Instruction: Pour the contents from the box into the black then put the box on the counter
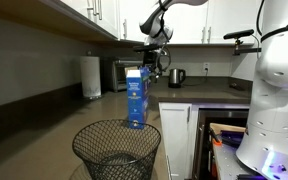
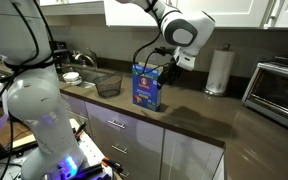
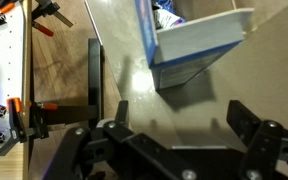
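The blue box (image 1: 136, 98) (image 2: 147, 87) stands upright on the dark counter (image 1: 174, 95) (image 2: 199, 118). In the wrist view the box (image 3: 189, 50) is seen from above with its top flap open, and something bluish, perhaps the contents (image 3: 169, 14), shows inside. My gripper (image 3: 180, 128) (image 1: 156, 62) (image 2: 172, 63) hovers just beside the box. It is open, with nothing between its fingers. The black mesh basket (image 1: 116, 150) (image 2: 107, 85) sits on the counter a short way from the box.
A paper towel roll (image 1: 90, 75) (image 2: 219, 70), a toaster oven (image 1: 119, 72) (image 2: 279, 85) and a kettle (image 1: 177, 77) stand along the counter. Cabinets hang overhead. A white robot body (image 1: 274, 90) (image 2: 34, 100) stands in front of the counter.
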Motion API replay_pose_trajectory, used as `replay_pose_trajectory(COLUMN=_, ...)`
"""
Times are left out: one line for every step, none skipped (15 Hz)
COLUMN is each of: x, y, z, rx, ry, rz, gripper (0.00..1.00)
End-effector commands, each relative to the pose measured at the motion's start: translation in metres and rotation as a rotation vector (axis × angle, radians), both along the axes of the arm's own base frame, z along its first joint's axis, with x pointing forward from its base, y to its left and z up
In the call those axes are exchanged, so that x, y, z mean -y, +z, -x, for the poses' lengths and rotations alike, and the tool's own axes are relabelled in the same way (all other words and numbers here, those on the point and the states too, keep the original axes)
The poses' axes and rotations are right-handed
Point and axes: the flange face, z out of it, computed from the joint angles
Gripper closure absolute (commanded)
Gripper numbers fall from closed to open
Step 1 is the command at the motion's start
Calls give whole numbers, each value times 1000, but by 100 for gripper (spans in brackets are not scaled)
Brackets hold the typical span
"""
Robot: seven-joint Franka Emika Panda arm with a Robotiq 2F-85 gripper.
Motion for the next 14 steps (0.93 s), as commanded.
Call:
replay_pose_trajectory(x=7, y=-18, z=1, rx=-26, ry=1, rz=-107, gripper=0)
replay_pose_trajectory(x=7, y=-23, z=2, rx=-37, ry=1, rz=-130, gripper=0)
replay_pose_trajectory(x=7, y=-29, z=3, rx=-45, ry=3, rz=-153, gripper=0)
replay_pose_trajectory(x=7, y=-33, z=4, rx=-51, ry=2, rz=-180, gripper=0)
replay_pose_trajectory(x=6, y=-38, z=5, rx=-59, ry=-1, rz=-211, gripper=0)
replay_pose_trajectory(x=4, y=-42, z=6, rx=-66, ry=-3, rz=-239, gripper=0)
replay_pose_trajectory(x=2, y=-45, z=7, rx=-74, ry=-9, rz=-276, gripper=0)
replay_pose_trajectory(x=0, y=-50, z=8, rx=-85, ry=-13, rz=-301, gripper=0)
replay_pose_trajectory(x=-1, y=-51, z=8, rx=-97, ry=-15, rz=-322, gripper=0)
replay_pose_trajectory(x=-3, y=-49, z=7, rx=-101, ry=-15, rz=-310, gripper=0)
replay_pose_trajectory(x=-5, y=-52, z=12, rx=-107, ry=-24, rz=-271, gripper=0)
replay_pose_trajectory(x=-5, y=-53, z=12, rx=-110, ry=-24, rz=-271, gripper=0)
replay_pose_trajectory(x=-5, y=-53, z=11, rx=-109, ry=-24, rz=-271, gripper=0)
replay_pose_trajectory(x=-5, y=-53, z=11, rx=-109, ry=-24, rz=-271, gripper=0)
